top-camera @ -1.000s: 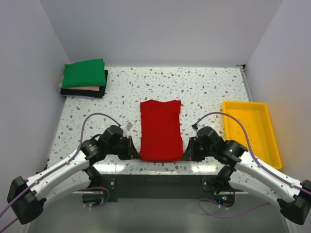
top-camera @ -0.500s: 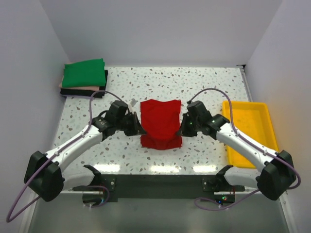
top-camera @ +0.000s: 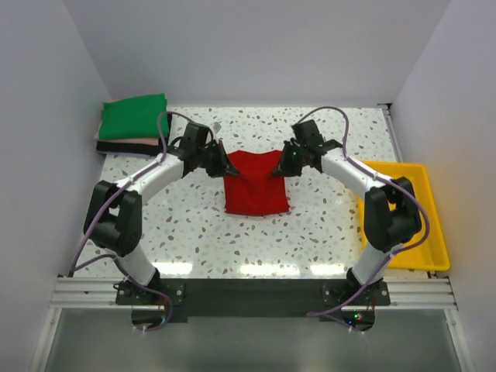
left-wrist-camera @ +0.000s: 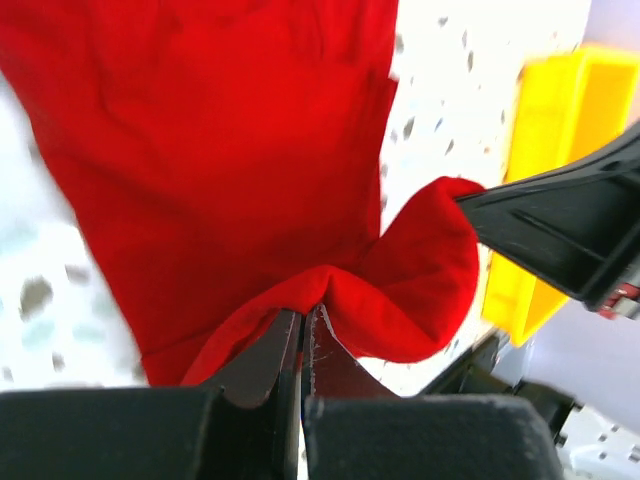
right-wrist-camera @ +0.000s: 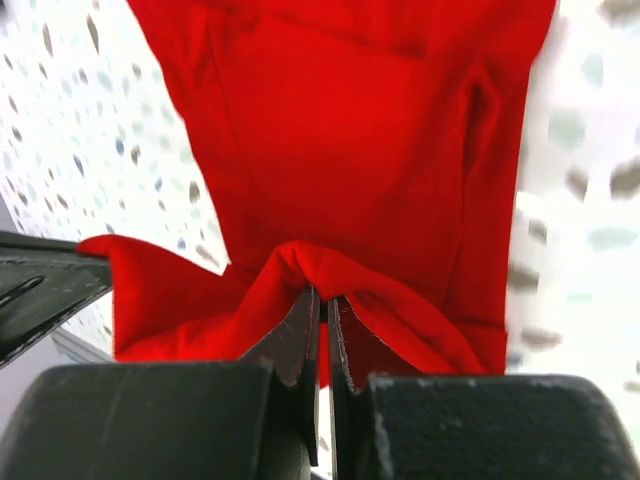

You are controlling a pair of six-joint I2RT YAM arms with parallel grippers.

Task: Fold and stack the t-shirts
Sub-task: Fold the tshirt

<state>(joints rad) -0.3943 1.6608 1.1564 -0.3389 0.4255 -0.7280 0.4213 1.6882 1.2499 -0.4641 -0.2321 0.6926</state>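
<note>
A bright red t-shirt [top-camera: 256, 184] lies doubled over on the speckled table, its near hem carried toward the far end. My left gripper [top-camera: 227, 165] is shut on the hem's left corner [left-wrist-camera: 330, 285]. My right gripper [top-camera: 280, 166] is shut on the right corner [right-wrist-camera: 300, 262]. Both pinch a fold of red cloth, held a little above the lower layer [left-wrist-camera: 200, 140]. A stack of folded t-shirts [top-camera: 133, 128], green on top, pale pink and black beneath, sits at the far left.
A yellow plastic tray [top-camera: 407, 217] stands along the right edge of the table; its wall [left-wrist-camera: 545, 170] shows in the left wrist view. White walls close in the table at the back and on both sides.
Both grippers have carried the shirt's near hem from the table's front edge away toward the far end, folding the red shirt in half. Both arms now reach far out.
</note>
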